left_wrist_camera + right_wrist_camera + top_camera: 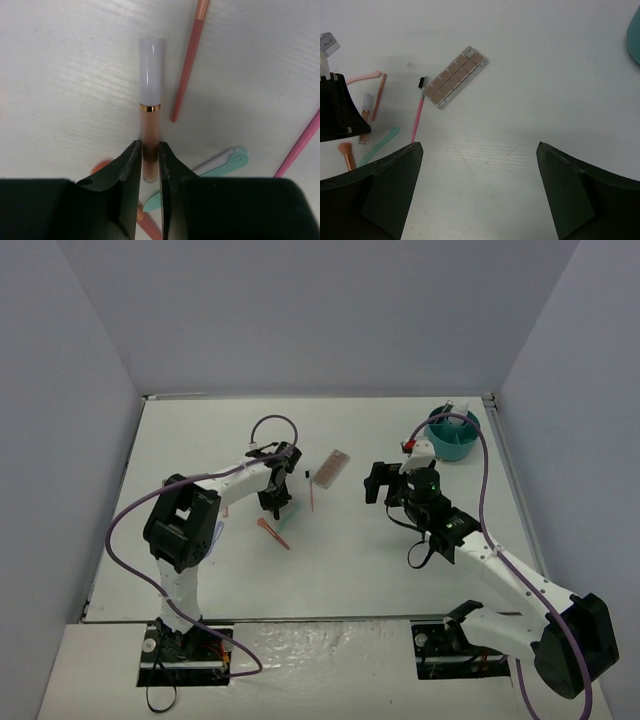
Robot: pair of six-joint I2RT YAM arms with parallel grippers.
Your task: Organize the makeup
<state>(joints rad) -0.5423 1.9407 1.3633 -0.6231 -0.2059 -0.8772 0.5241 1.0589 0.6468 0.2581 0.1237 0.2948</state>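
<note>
Left end effector (pixel 149 147) seemingly pinching gloss tube (pixel 150 95); orange brush (pixel 101 166) mostly hidden.

Both arms share 1 build: slim white links joined by bulky black joint housings. The left arm (pixel 215 485) has 1 especially large black housing (pixel 180 525), blocky with rounded corners, and the right arm (pixel 510 580) has a matching housing (pixel 578 645). A purple cable (pixel 125 545) loops along the left arm, and a second purple cable (pixel 483 465) follows the right. A small green light (pixel 451 524) glows on a black section of the right arm. The left base (pixel 185 650) and right base (pixel 455 645) are black, set in cut-outs at the desk (pixel 350 570) edge among thin black wires. The left tool (pixel 276 502) and right tool (pixel 385 482) are matte black. Seen from the wrist cameras, their fingers (pixel 390 195) are flat-faced, wedge-shaped blocks.
</note>
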